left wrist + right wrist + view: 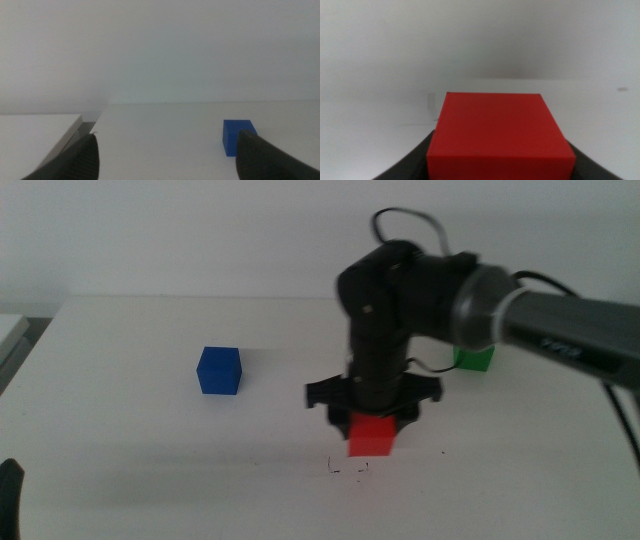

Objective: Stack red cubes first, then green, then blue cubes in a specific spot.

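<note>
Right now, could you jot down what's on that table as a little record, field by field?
red cube: held between the right gripper's fingers, just behind the scribbled spot
blue cube: on the table, left of the working arm
green cube: on the table, partly hidden behind the right arm
left gripper: open, waiting at the table's near left edge
stack: not begun

The white tabletop (pixel 150 470) before me carries the blue cube (pixel 219 370) on its left part and the green cube (pixel 475 359) farther right, well apart. A few dark scribbles (pixel 348 470) mark its near middle.
</note>
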`<action>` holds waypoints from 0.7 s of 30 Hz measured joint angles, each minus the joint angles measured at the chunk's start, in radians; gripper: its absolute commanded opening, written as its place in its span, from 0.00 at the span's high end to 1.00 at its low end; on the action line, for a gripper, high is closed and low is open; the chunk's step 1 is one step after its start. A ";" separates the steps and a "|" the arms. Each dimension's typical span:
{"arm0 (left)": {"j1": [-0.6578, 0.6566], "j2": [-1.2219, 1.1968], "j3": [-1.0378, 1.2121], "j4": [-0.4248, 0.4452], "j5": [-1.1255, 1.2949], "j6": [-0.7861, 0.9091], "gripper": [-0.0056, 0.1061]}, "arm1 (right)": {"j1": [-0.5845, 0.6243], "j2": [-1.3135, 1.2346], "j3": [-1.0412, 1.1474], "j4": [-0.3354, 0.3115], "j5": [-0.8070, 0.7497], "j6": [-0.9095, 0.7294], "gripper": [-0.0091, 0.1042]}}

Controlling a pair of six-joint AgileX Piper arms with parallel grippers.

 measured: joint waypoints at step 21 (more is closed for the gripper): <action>0.000 0.000 0.000 0.000 -0.002 0.000 0.11 | 0.044 0.115 -0.057 -0.049 -0.058 0.117 0.81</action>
